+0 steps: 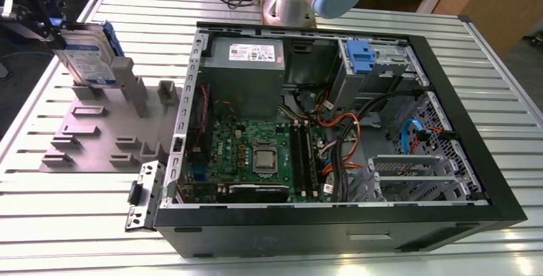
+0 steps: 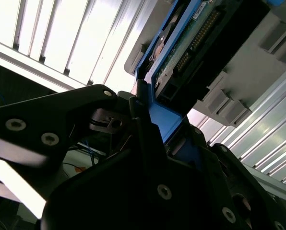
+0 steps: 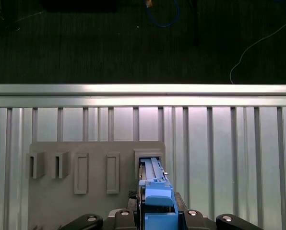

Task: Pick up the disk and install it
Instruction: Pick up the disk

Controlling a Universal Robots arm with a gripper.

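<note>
Gripper (image 2: 140, 103) jaws clenched on disk (image 1: 88, 56), upright in grey rack (image 3: 92, 201) slot; open computer case (image 1: 339, 231) alongside.

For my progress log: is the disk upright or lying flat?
Upright. The disk stands on its edge at the grey holder, not flat.

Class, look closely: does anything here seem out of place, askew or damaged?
Nothing stands out. The disk stands on edge in a slot of the grey holder plate, the gripper shut on its blue frame. The open computer case lies flat on the table.
</note>
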